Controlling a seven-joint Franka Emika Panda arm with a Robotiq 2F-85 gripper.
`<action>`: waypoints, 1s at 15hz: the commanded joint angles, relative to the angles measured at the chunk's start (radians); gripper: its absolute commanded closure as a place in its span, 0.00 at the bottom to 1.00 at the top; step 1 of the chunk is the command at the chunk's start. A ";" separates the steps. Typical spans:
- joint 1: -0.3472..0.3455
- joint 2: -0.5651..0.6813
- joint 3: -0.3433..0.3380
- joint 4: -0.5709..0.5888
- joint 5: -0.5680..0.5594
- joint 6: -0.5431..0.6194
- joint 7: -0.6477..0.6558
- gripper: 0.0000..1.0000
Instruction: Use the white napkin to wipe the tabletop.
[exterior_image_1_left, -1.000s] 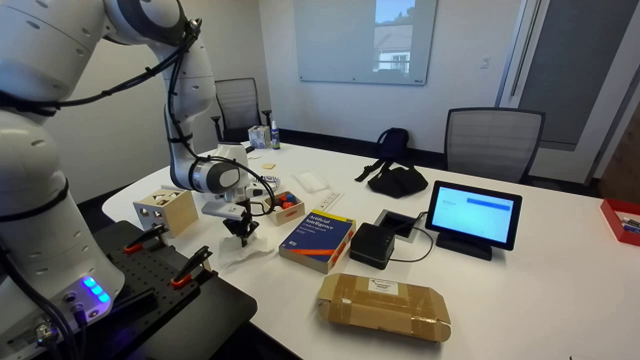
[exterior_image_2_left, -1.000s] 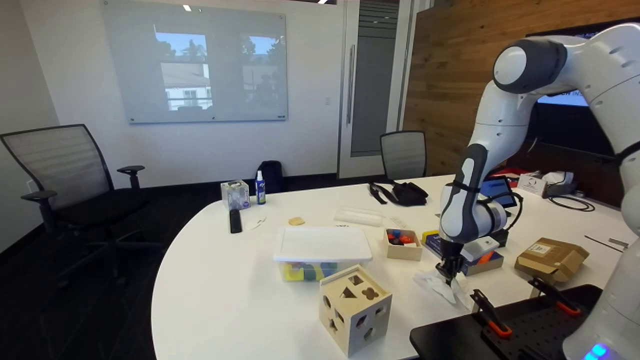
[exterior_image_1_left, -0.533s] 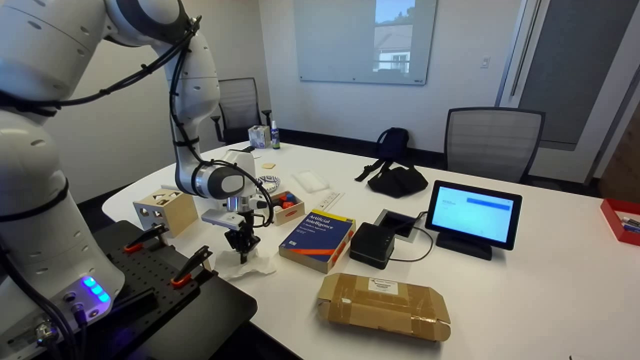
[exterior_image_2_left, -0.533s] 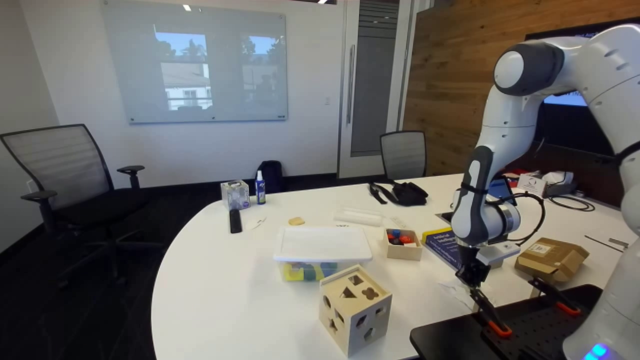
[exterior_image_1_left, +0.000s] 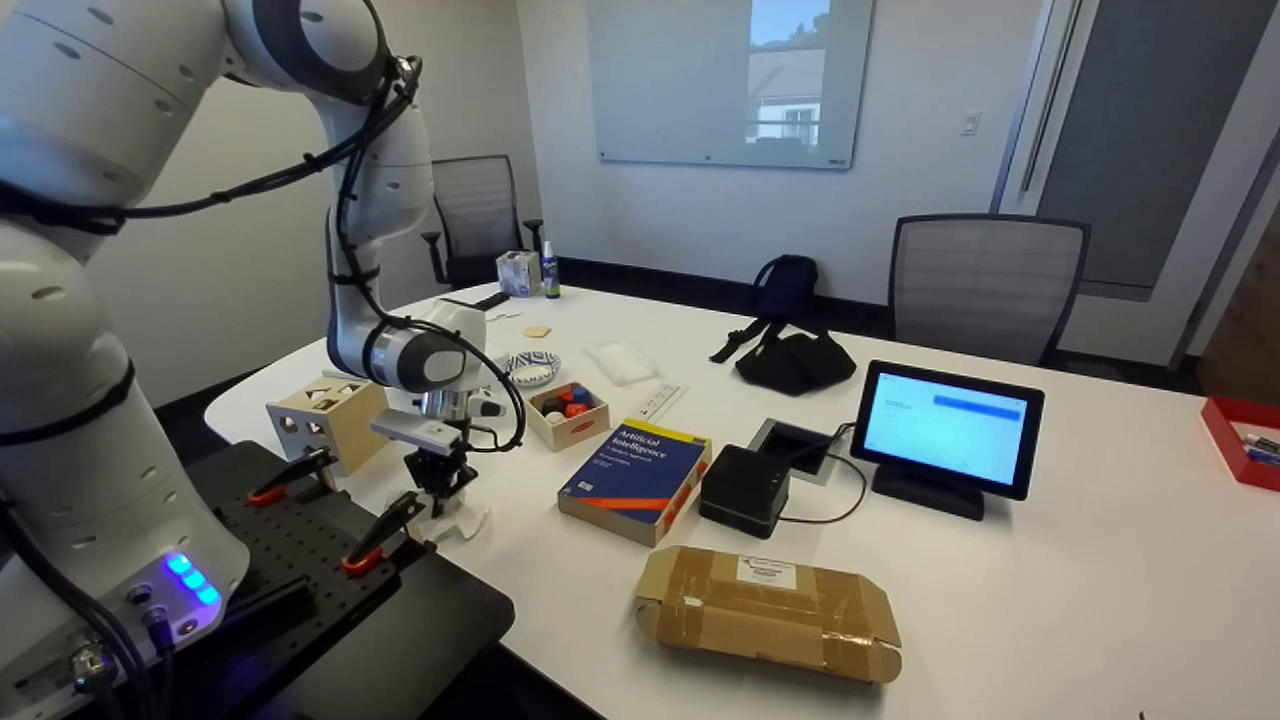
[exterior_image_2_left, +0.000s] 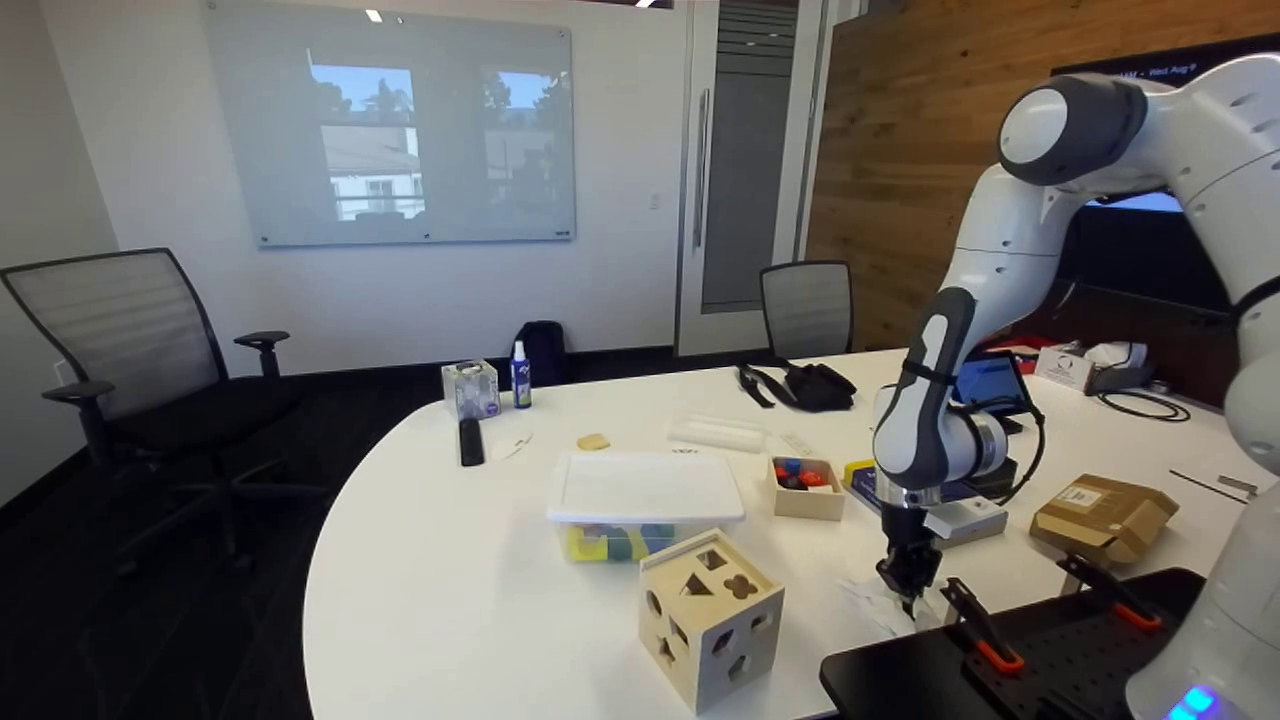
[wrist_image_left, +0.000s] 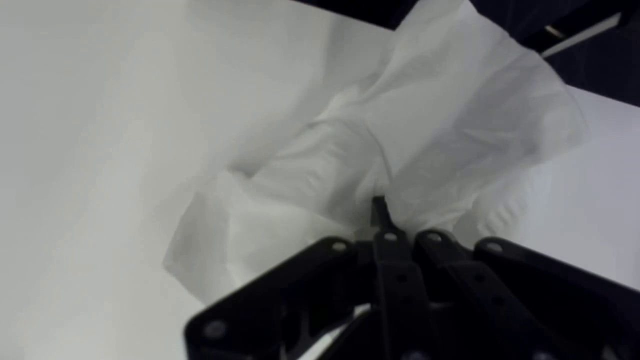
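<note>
Fingers (wrist_image_left: 384, 217) pinch the napkin (wrist_image_left: 420, 135) near the "Artificial Intelligence" book (exterior_image_1_left: 635, 478).

A thin white napkin (wrist_image_left: 440, 115), crumpled and bunched into raised creases, is lying on the smooth white conference tabletop (exterior_image_2_left: 450, 580), near its edge.

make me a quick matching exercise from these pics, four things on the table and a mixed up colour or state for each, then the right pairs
Things
1. white napkin
2. thick book
3. shape-sorter cube
4. tablet screen

Colour or state
A. pale wood, cut with holes
B. lit up
C. wrinkled, at the tips of the fingers
D. blue with a yellow strip

Right pairs: 1-C, 2-D, 3-A, 4-B
</note>
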 joint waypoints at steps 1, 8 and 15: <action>-0.017 0.056 0.070 0.068 0.013 -0.032 -0.064 0.99; 0.038 0.091 0.085 0.174 -0.001 -0.006 -0.081 0.99; 0.039 0.081 0.017 0.208 -0.002 0.133 -0.057 0.99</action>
